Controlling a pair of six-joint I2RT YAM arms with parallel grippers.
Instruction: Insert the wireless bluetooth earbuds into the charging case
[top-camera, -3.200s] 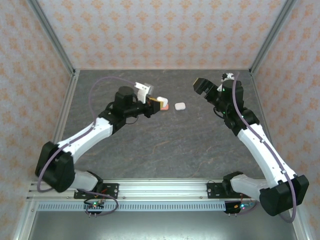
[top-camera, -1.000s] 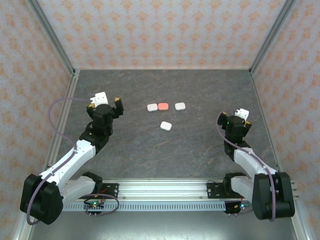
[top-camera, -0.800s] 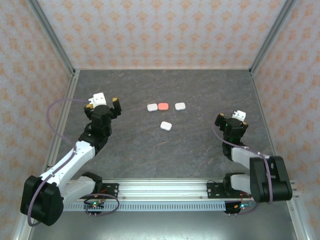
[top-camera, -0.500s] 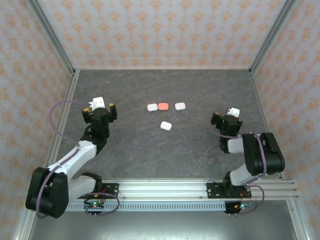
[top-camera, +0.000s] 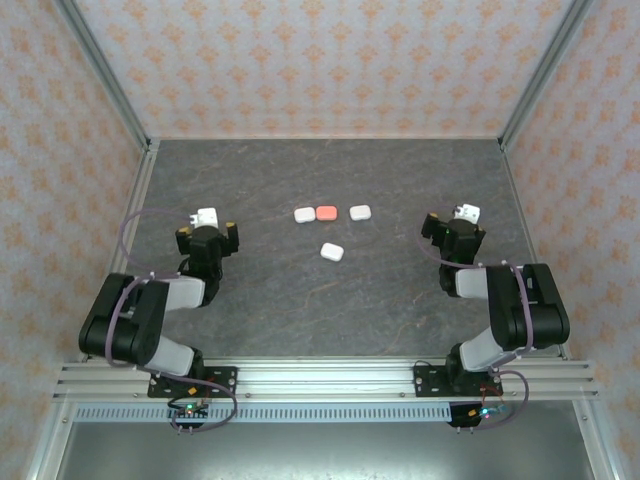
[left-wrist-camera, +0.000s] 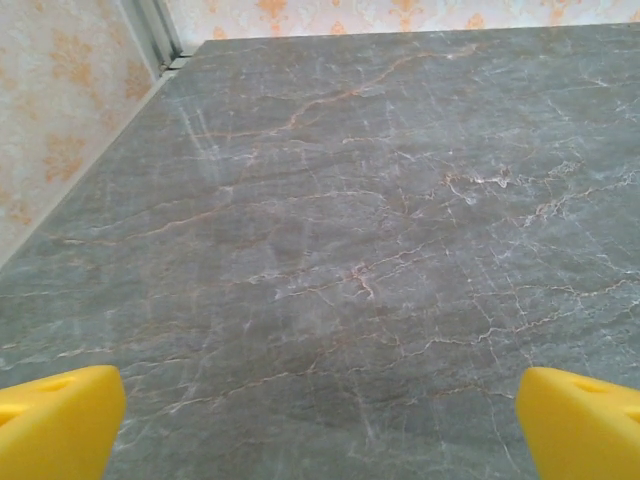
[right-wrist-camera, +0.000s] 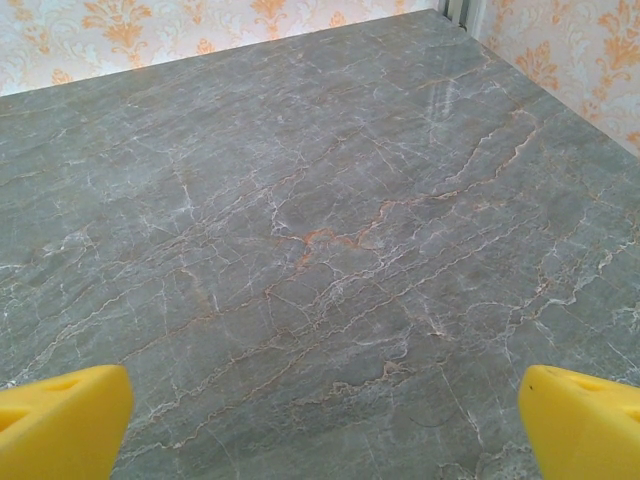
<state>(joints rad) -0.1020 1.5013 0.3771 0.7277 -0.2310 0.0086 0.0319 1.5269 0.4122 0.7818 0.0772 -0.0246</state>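
Four closed charging cases lie mid-table: a white case (top-camera: 305, 214), a salmon-pink case (top-camera: 327, 213) touching it, a second white case (top-camera: 360, 212) to the right, and a third white case (top-camera: 332, 252) nearer to me. The earbuds are hidden or out of view. My left gripper (top-camera: 207, 233) rests low at the left, well apart from the cases, and is open; its yellow fingertips (left-wrist-camera: 60, 425) frame bare table. My right gripper (top-camera: 452, 230) sits low at the right, open too, with yellow fingertips (right-wrist-camera: 62, 418) wide apart and nothing between them.
The dark marbled table (top-camera: 330, 300) is ringed by patterned walls with metal corner posts (top-camera: 135, 120). Both arms are folded close to their bases at the near rail (top-camera: 320, 375). The left wrist view faces the far left corner post (left-wrist-camera: 160, 30).
Both arms have drawn back from the middle and folded down near their bases. The left gripper has left the cases, and all four cases now lie uncovered.
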